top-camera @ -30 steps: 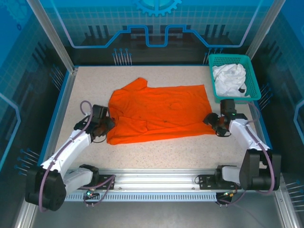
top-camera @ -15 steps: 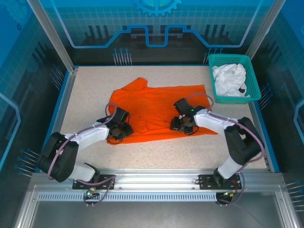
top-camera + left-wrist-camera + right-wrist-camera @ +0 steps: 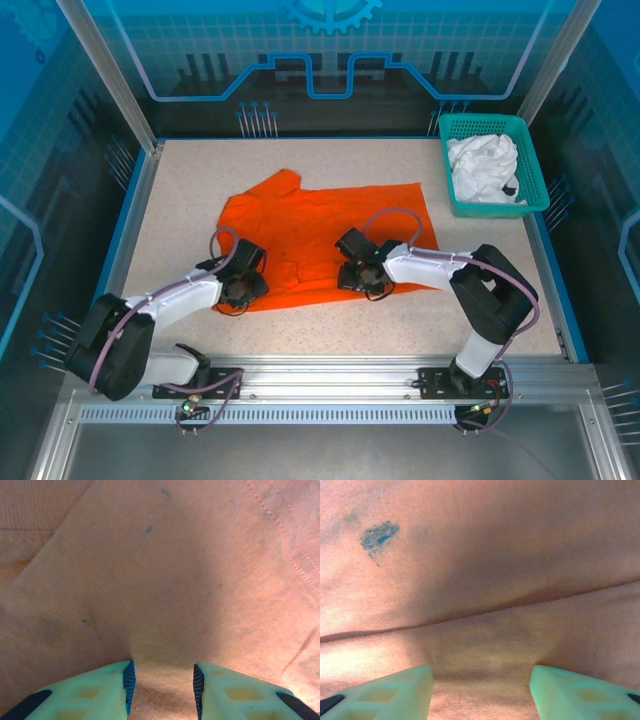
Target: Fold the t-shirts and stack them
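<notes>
The orange t-shirt [image 3: 320, 225] lies spread in the middle of the table, one sleeve pointing to the far left. My left gripper [image 3: 243, 283] rests on its near left part. In the left wrist view the left gripper [image 3: 161, 672] is open, its fingers [image 3: 107, 690] pressed into orange cloth [image 3: 165, 580] that lies flat between them. My right gripper [image 3: 355, 272] sits on the shirt's near middle. The right wrist view has the right gripper [image 3: 481, 670] partly open over a fold line in the orange cloth [image 3: 485, 630]. The white t-shirt [image 3: 482, 165] lies crumpled in the basket.
The teal lattice basket [image 3: 455, 190] stands at the far right corner of the table. A blue rim [image 3: 130, 220] borders the speckled tabletop [image 3: 200, 170]. A small dark blue stain [image 3: 379, 535] marks the orange cloth.
Both grippers have moved inward from the shirt's left and right edges onto the cloth. The right one travelled furthest, to the middle. The shirt has shifted slightly left.
</notes>
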